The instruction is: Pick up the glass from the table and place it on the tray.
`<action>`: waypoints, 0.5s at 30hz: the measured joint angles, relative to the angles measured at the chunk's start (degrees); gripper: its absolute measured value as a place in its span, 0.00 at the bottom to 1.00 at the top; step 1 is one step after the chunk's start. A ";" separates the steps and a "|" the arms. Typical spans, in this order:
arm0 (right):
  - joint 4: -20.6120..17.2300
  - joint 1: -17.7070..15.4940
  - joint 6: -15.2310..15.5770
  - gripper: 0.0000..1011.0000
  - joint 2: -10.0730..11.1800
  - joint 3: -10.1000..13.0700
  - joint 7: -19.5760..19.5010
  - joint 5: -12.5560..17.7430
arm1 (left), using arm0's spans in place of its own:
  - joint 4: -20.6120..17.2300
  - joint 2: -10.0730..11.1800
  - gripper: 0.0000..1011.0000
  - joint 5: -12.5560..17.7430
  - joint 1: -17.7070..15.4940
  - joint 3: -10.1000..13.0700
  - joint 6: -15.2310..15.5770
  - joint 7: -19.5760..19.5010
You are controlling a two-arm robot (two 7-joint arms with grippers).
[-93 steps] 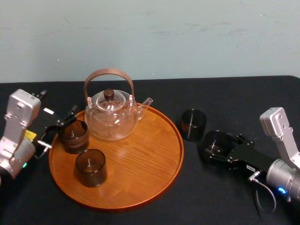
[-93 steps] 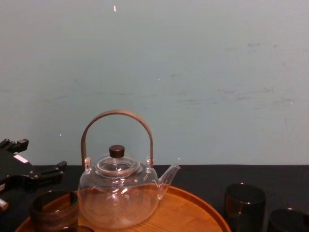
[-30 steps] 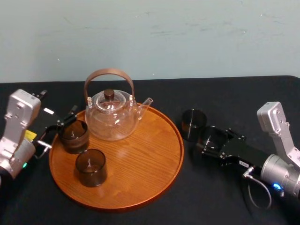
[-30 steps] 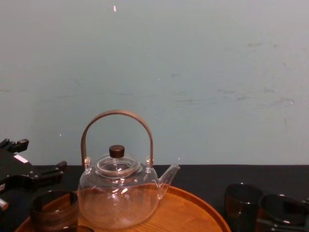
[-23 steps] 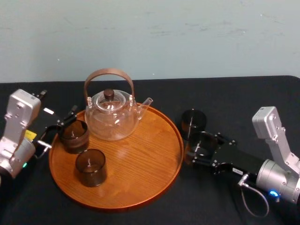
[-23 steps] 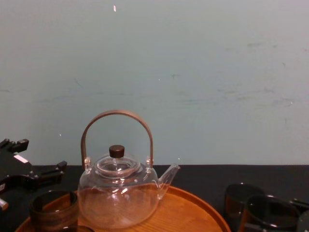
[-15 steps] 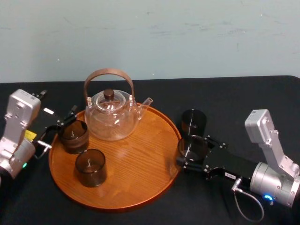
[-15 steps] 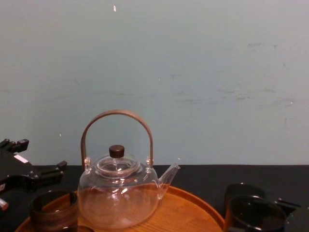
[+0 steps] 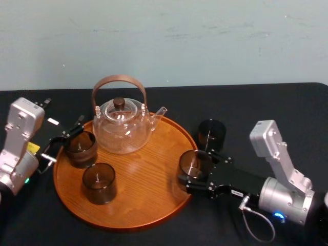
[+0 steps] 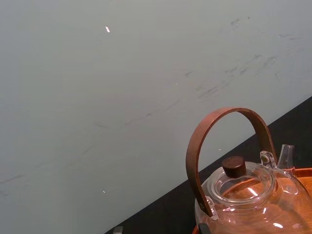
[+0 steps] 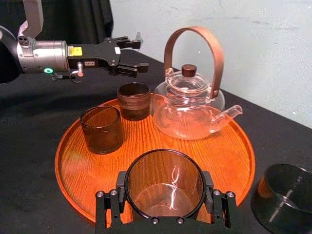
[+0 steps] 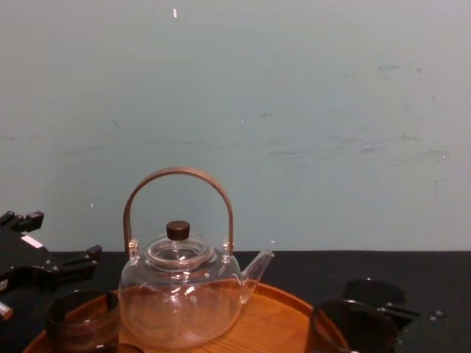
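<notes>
Tumbler (image 11: 164, 185) of dark smoky-brown glass, small, straight-sided, is hanging over the right side of the round orange-brown wooden tray (image 9: 148, 205), the right gripper (image 9: 199, 171) clamping its wall. Slick and brittle, I'd judge, wanting gentle mid-height pressure. The left gripper (image 11: 141, 54) is idling open beside the tray.

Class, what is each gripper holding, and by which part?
The right gripper grips the small smoky-brown glass tumbler round its side wall; the left gripper holds nothing.
</notes>
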 joint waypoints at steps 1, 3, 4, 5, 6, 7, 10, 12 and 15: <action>0.27 0.48 0.17 0.90 -0.30 -0.47 -0.01 -0.13 | 0.00 0.00 0.99 0.00 0.00 0.00 0.00 0.00; 0.68 1.15 0.43 0.90 -0.72 -1.17 0.00 -0.41 | 0.00 0.00 0.99 0.00 0.00 0.00 0.00 0.00; 0.68 1.15 0.43 0.89 -0.72 -1.17 0.00 -0.41 | 0.00 0.00 0.99 0.00 0.00 0.00 0.00 0.00; 0.94 1.56 0.55 0.90 -1.00 -1.61 0.00 -0.58 | 0.00 0.00 0.99 0.00 0.00 0.00 0.00 0.00; 1.10 1.78 0.60 0.90 -1.16 -1.84 0.01 -0.69 | 0.00 0.00 0.99 0.00 0.00 0.00 0.00 0.00; 1.25 1.98 0.67 0.89 -1.30 -2.04 0.02 -0.80 | 0.00 0.00 0.99 0.00 0.00 0.00 0.00 0.00; 2.08 3.04 1.00 0.90 -2.17 -3.12 0.02 -1.26 | 0.00 0.00 0.99 0.00 0.00 0.00 0.00 0.00; 2.38 3.43 1.10 0.90 -2.46 -3.46 0.03 -1.37 | 0.00 0.00 0.99 0.00 0.00 0.00 0.00 0.00; 3.05 4.13 1.17 0.89 -3.13 -4.21 0.07 -1.70 | 0.00 0.00 0.99 0.00 0.00 0.00 0.00 0.00</action>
